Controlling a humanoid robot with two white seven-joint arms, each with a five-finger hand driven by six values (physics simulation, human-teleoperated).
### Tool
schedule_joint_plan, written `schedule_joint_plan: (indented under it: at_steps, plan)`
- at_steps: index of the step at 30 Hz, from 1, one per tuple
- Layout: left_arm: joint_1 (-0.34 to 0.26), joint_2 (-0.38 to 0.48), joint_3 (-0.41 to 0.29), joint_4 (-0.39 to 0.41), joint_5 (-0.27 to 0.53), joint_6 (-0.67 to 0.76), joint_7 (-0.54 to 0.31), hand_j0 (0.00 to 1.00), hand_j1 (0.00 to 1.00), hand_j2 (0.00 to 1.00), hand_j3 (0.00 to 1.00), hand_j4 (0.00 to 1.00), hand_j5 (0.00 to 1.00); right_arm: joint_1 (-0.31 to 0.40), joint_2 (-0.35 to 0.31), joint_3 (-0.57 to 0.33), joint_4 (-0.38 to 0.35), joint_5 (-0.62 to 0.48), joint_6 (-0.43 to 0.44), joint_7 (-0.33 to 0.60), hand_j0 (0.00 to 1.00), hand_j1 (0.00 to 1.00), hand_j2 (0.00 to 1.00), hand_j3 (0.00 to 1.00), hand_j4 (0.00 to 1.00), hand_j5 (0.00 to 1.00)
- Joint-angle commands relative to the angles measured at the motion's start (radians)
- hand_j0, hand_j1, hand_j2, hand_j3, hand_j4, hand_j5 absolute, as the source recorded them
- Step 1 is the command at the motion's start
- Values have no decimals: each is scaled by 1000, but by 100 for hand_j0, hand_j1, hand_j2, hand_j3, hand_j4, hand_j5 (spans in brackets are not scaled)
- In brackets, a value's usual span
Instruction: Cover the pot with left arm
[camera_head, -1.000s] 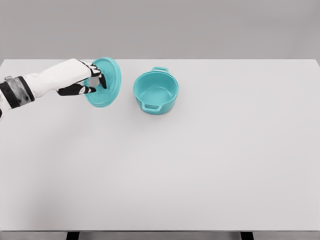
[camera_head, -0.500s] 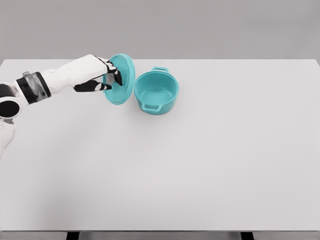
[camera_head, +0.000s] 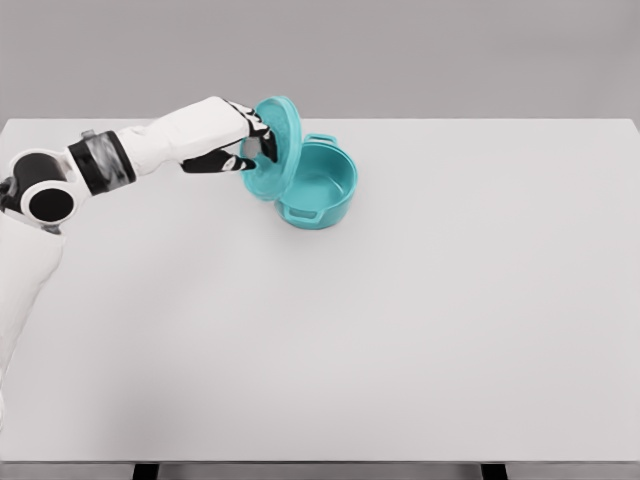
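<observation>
A teal pot (camera_head: 320, 185) with two side handles stands open on the white table (camera_head: 400, 320), at the back and left of centre. My left hand (camera_head: 245, 140) is shut on the knob of the matching teal lid (camera_head: 275, 148). The lid is tilted steeply on edge, above the table. It overlaps the pot's left rim in this view; contact between them cannot be made out. The left arm stretches in from the left edge. The right arm is out of sight.
The table's back edge runs just behind the pot. A plain grey wall stands beyond it.
The left hand has carried the lid to the right and slightly up, from well left of the pot to over its left rim. The pot has stayed put.
</observation>
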Motion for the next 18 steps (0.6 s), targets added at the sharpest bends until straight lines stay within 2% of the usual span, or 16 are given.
schedule_joint_plan:
  at_steps: [1, 10, 14, 18]
  plan:
    - [0, -20, -1, 0, -16, 3, 0, 46, 46, 46, 46, 46, 46, 0, 0, 0, 1, 0, 0, 0, 100, 100, 100, 100, 100, 100]
    - [-17, -55, -11, 0, -77, 3, 0, 46, 46, 46, 46, 46, 46, 0, 0, 0, 1, 0, 0, 0, 100, 100, 100, 100, 100, 100]
    - [-32, -73, -22, 41, -96, 3, 0, 46, 46, 46, 46, 46, 46, 0, 0, 0, 1, 0, 0, 0, 100, 100, 100, 100, 100, 100]
    - [-37, -86, -27, 44, -100, 3, 0, 46, 46, 46, 46, 46, 46, 0, 0, 0, 1, 0, 0, 0, 100, 100, 100, 100, 100, 100]
